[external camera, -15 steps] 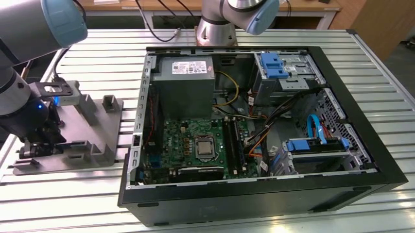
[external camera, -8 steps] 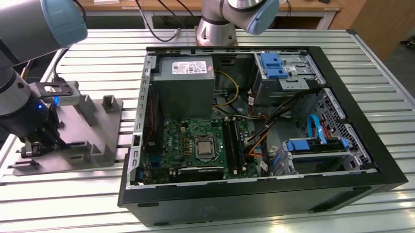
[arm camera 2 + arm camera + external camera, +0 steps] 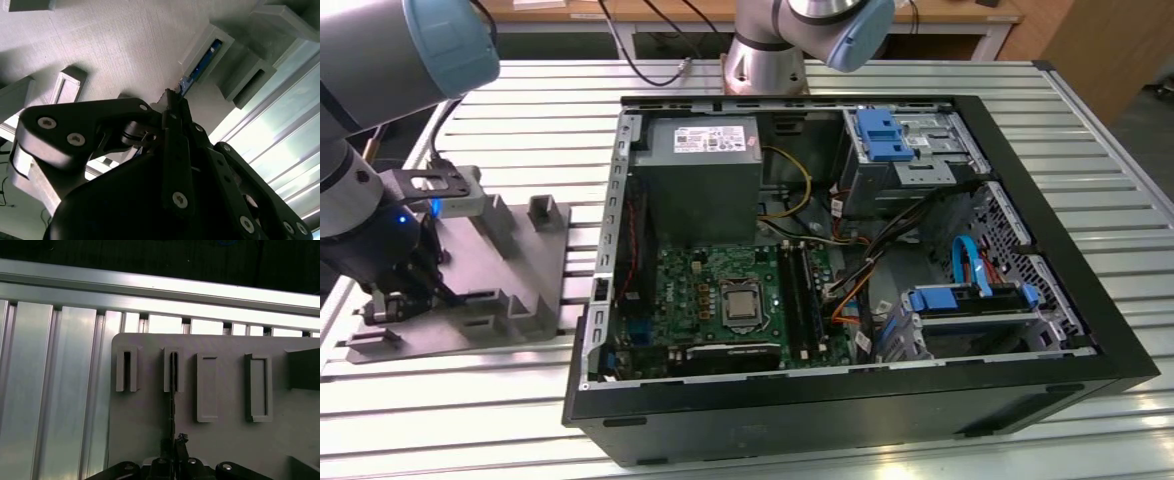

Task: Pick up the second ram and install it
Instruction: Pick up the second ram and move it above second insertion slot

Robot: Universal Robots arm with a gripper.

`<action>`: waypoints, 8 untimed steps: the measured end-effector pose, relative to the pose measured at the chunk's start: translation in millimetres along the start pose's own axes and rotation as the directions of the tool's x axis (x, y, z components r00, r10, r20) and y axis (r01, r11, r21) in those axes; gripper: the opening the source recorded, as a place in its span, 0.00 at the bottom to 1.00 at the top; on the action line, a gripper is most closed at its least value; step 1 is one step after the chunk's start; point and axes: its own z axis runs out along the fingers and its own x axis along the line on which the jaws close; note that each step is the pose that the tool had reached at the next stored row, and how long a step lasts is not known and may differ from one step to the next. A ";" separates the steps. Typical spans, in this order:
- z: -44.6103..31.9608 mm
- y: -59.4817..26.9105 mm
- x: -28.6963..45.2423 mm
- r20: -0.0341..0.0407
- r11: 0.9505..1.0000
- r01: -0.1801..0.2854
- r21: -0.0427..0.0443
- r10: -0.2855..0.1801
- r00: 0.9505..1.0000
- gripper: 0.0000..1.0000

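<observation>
We see the second ram (image 3: 173, 405) standing on edge in the grey moulded tray (image 3: 140, 440), one end seated in a narrow slotted holder (image 3: 173, 371). It is a thin, dark strip. In the second wrist view the second ram (image 3: 204, 62) shows as a blue circuit board. The tray's surface is matte and finely ribbed, with raised rectangular frames and blocky posts.

The gripper (image 3: 174, 442) has its black metal fingers (image 3: 175, 150) drawn almost together, with the free end of the stick pinched between their tips. We read this as a closed grasp on the stick, which is still in its holder.

In the exterior view the tray (image 3: 520, 300) lies at nine o'clock of the open computer case (image 3: 854, 400), on a table (image 3: 454, 420) of ribbed aluminium slats, and the gripper (image 3: 398, 295) is low over the tray's nine o'clock end. The black steel case holds a green motherboard (image 3: 720, 300) near six o'clock, a grey boxy power supply (image 3: 707, 170) at eleven o'clock, blue plastic drive clips (image 3: 881, 130) at one o'clock, and loose cables (image 3: 854, 270) between them.
</observation>
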 end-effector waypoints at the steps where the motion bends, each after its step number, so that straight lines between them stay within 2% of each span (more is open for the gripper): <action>1: 0.0 0.0 0.0 0.000 1.000 0.000 0.000 0.000 1.000 0.14; 8: -0.9 0.1 0.0 0.001 1.000 0.000 0.000 0.000 1.000 0.14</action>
